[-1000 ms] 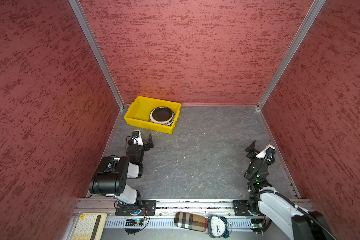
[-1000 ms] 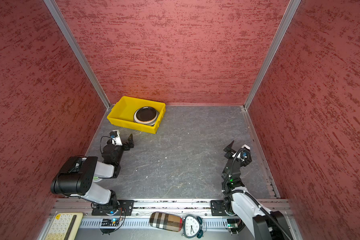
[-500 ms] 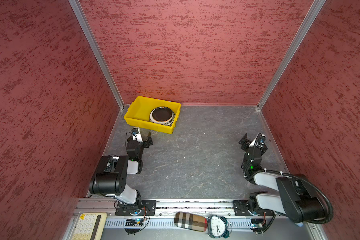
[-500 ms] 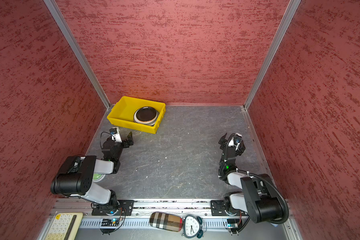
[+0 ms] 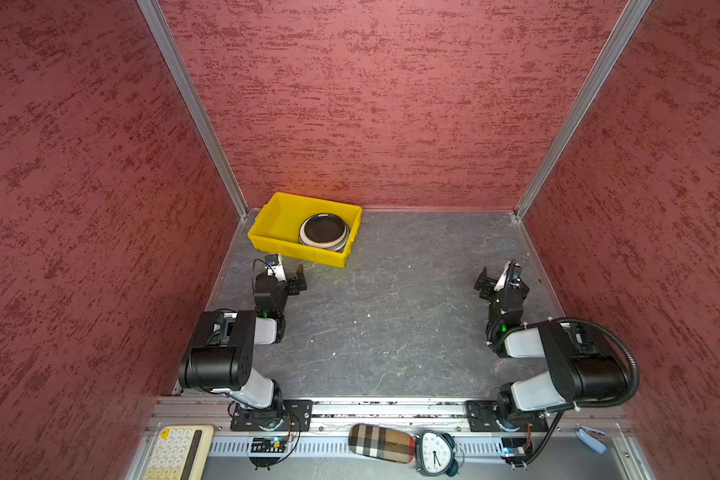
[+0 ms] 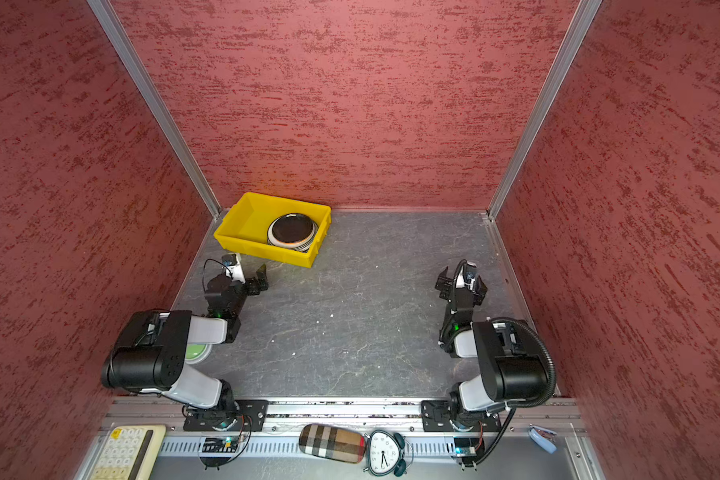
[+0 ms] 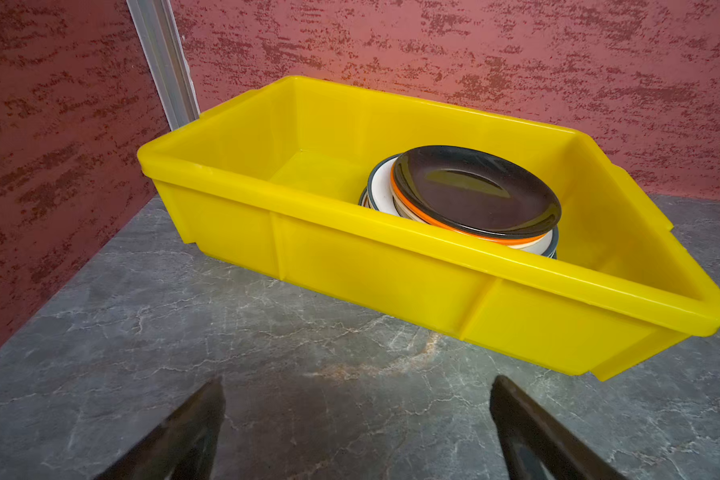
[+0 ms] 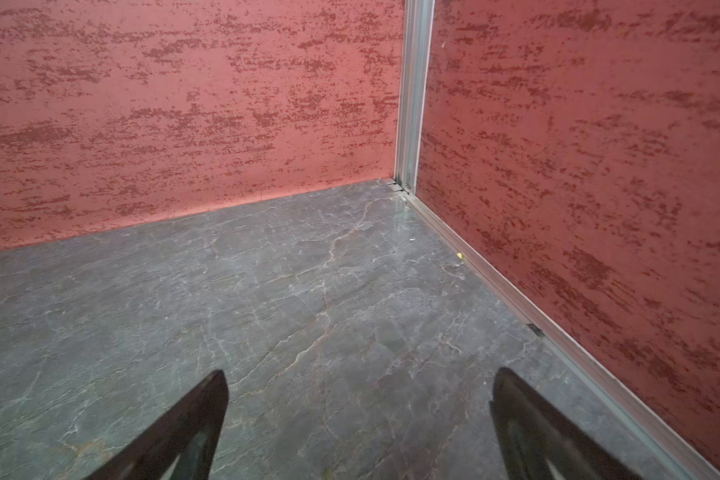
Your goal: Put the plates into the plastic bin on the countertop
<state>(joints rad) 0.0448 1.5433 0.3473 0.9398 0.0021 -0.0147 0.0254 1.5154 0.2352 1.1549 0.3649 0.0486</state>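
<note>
Plates point(image 7: 474, 195) lie stacked in the plastic bin point(image 7: 371, 266) at eleven o'clock; my left pincer point(image 7: 357, 382) and right pincer point(image 8: 361, 374) stand open.

Beyond the left pincer point(image 7: 358, 382), the black plate point(image 7: 474, 193) covers the stack, so the plates point(image 7: 381, 187) beneath show only rims, and the bin point(image 7: 371, 266) wall hides the stack's foot. Each wrist view cuts its pincer off at the edge, the right pincer point(image 8: 360, 376) likewise. Back from the left pincer, a green disc point(image 6: 196, 353) lies mostly under the arm.
</note>
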